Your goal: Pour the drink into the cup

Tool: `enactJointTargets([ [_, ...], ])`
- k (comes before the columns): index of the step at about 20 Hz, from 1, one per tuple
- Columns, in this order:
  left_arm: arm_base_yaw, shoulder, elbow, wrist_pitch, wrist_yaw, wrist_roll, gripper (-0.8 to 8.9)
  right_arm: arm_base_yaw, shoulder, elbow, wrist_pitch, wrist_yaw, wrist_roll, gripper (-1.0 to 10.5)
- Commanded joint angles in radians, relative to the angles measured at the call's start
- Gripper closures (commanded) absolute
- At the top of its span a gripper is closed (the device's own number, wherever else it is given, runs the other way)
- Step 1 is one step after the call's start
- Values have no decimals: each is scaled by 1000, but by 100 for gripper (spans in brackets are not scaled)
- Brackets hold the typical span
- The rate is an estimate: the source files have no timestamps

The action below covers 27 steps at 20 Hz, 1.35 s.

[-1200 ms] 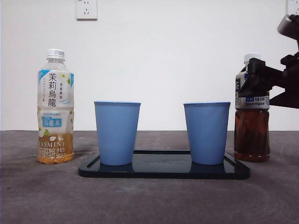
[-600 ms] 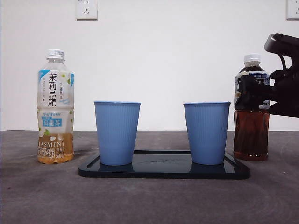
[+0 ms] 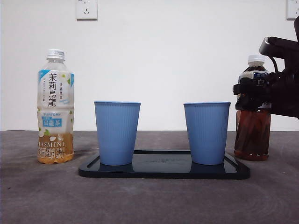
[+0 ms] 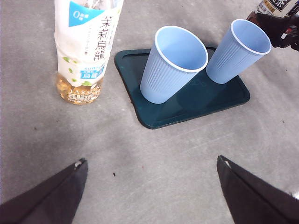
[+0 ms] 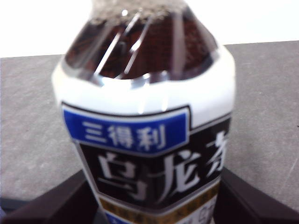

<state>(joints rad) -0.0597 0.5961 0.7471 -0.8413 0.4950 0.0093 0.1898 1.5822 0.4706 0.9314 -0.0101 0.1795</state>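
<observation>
The right gripper (image 3: 254,91) is clamping the dark tea bottle (image 3: 252,135), its label reading 三得利, right of the cups.

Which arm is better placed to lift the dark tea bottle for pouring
Right. The right gripper already straddles the dark tea bottle, a jaw on each side. The left gripper hangs open, well back from the tray.

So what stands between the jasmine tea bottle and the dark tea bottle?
Two blue cups on a dark tray, seen in the front view.
</observation>
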Motion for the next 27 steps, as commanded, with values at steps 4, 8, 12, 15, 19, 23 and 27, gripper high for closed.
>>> enactJointTargets([
  [4,-2,5,21,9,2,6,371,2,-99,14,-20,11,-59,741],
  [8,-2,5,21,12,2,6,371,2,-278,50,-259,32,-158,742],
  [12,-2,5,21,12,2,6,371,5,-408,193,-663,47,-320,742],
  [15,-2,5,21,12,2,6,371,21,-433,343,-967,84,-476,742],
  [19,-2,5,21,12,2,6,371,101,-433,469,-1205,201,-682,742],
  [23,-17,5,21,12,2,6,371,189,-430,493,-1326,363,-871,753],
  [27,-48,5,21,12,2,5,371,249,-422,493,-1340,492,-995,757],
])
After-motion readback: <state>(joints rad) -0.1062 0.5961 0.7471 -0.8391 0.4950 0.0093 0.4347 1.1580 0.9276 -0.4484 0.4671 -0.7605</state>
